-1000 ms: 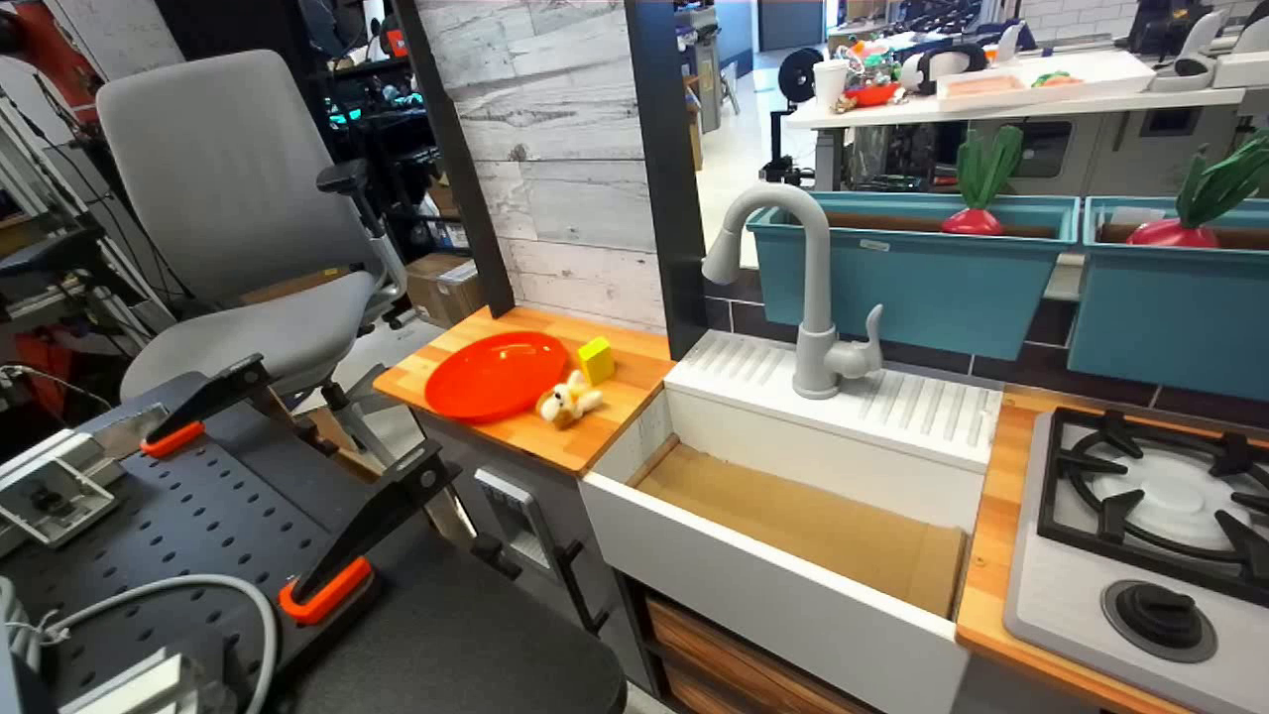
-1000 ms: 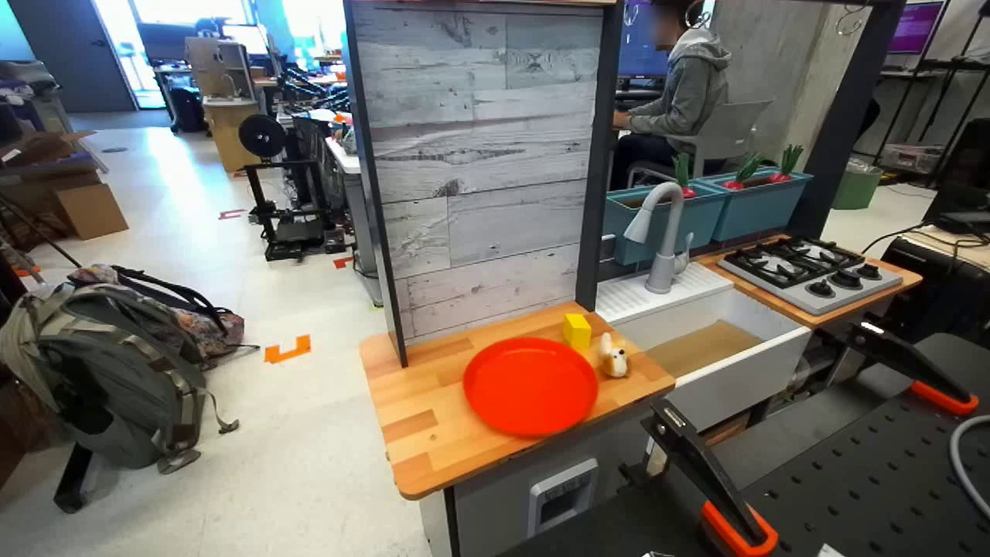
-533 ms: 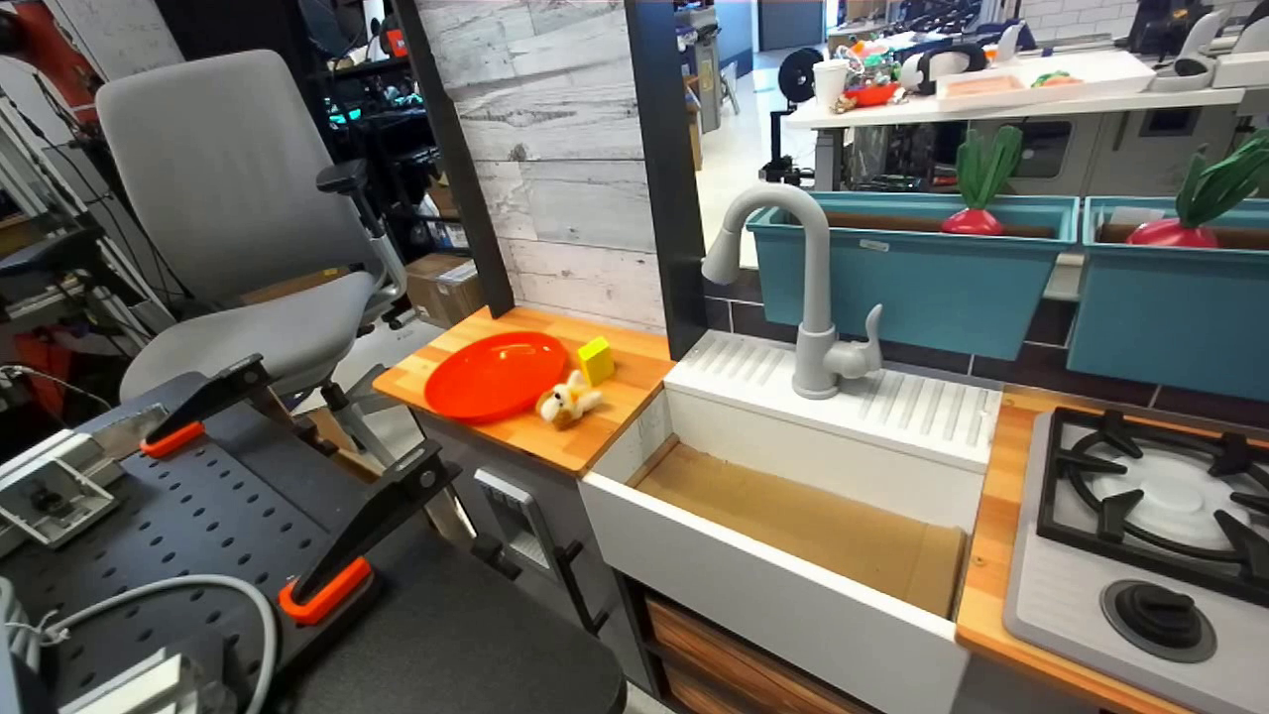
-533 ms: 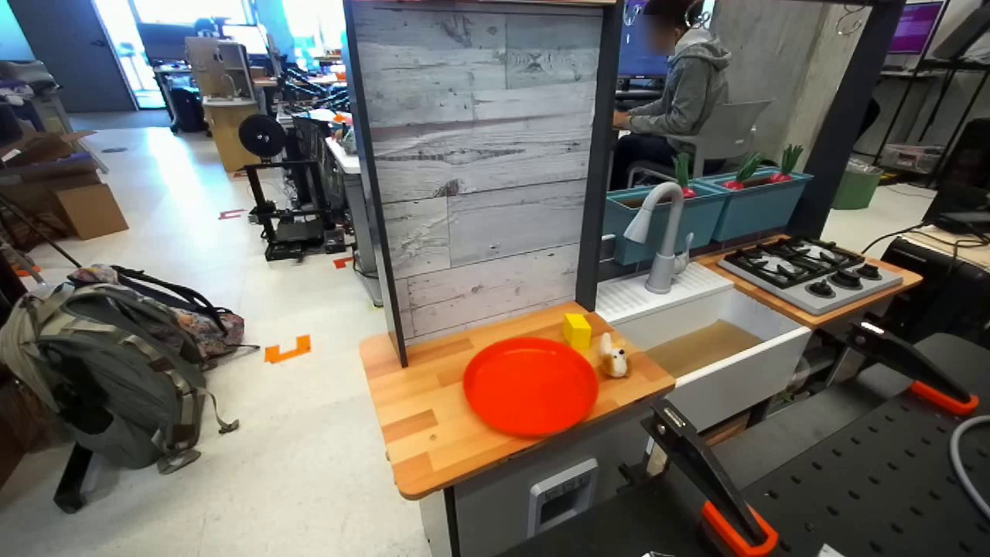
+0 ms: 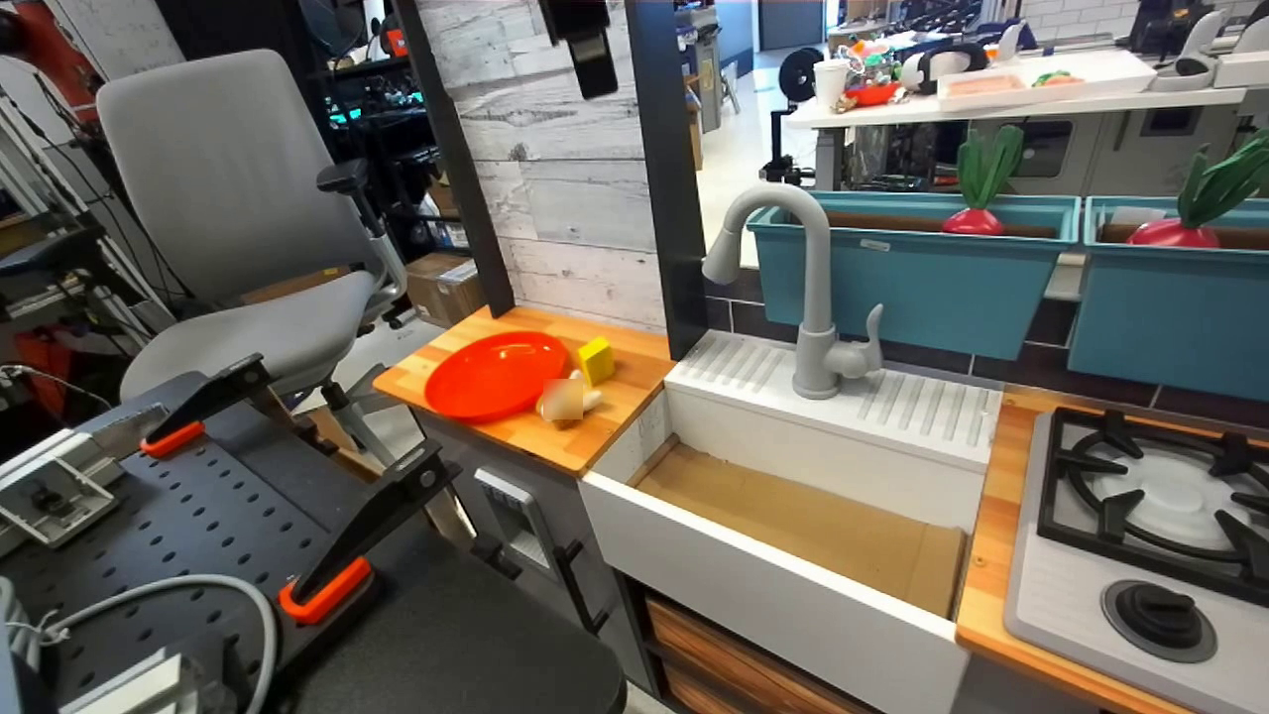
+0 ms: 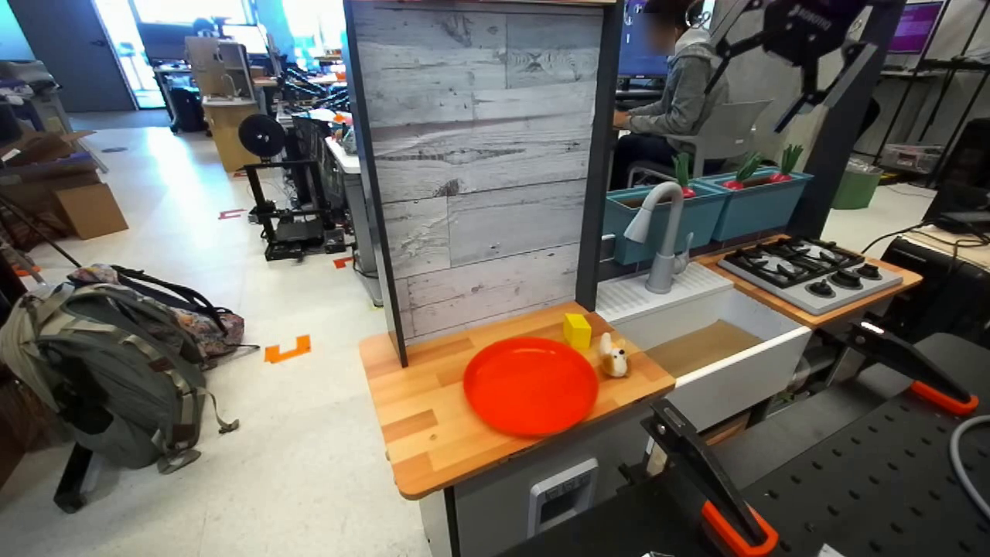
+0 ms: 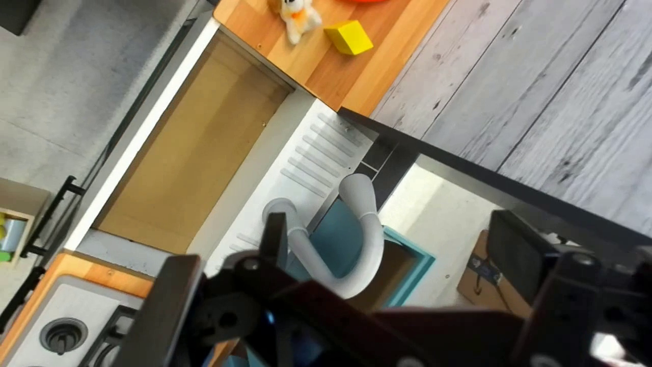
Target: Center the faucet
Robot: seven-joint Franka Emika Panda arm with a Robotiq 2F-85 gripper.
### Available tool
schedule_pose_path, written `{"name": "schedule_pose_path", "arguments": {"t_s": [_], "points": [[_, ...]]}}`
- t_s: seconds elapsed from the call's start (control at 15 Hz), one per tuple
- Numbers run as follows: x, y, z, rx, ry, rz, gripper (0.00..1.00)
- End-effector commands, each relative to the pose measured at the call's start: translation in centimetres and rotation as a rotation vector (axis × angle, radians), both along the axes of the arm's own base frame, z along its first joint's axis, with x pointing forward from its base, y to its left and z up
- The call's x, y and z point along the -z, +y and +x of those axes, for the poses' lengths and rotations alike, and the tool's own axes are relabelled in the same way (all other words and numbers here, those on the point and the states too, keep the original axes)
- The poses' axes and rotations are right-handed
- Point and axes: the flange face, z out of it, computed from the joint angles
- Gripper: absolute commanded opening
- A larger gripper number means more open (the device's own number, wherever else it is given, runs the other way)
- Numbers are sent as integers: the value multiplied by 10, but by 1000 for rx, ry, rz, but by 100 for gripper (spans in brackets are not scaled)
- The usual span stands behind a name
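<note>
- My hand (image 7: 387, 234) is spread wide: in the wrist view its two fingers (image 7: 517, 252) stand well apart.
- In both exterior views I hang at the top edge of view, well apart from the tap (image 5: 816, 283); in an exterior view just a dark part of me shows, in front of the plank wall (image 5: 575, 198).
- The tap stands upright on the ribbed ledge (image 5: 922, 405) at the back of the sink (image 5: 773, 605), near the middle of that ledge.
- Its spout (image 5: 724, 256) is turned sideways, along the ledge, toward the counter (image 6: 433, 464) with the plate (image 6: 530, 387); the lever (image 5: 873, 337) is on the opposite side of the stem and points up.
- In the wrist view the tap's arch (image 7: 351, 285) shows between my fingers; one finger partly covers the tap near its base.
- A brown board (image 5: 813, 526) lies on the sink's floor.
- The red plate, a yellow block (image 6: 577, 330) and a small toy (image 6: 616, 360) lie on the wooden counter. Block and toy are on the plate's sink side; whether block and plate touch, I cannot tell.
- Across the sink from them is the stove (image 5: 1066, 580), with black grates (image 5: 1116, 518) and knobs (image 5: 1158, 615).
- Behind the tap, teal planters (image 5: 912, 288) hold red roots (image 5: 974, 222) with green tops.
- Black-and-orange clamps (image 5: 327, 590) sit at the black table's (image 5: 476, 635) edge.
</note>
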Motion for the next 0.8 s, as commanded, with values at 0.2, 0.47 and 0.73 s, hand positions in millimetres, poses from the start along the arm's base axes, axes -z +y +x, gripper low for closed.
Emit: {"name": "schedule_pose_path", "arguments": {"t_s": [0.2,0.47,0.73], "points": [[13,1,8,3,22,2,100],[13,-8,18,76,11,3,100],[36,-29,39,226,48,17,100]]}}
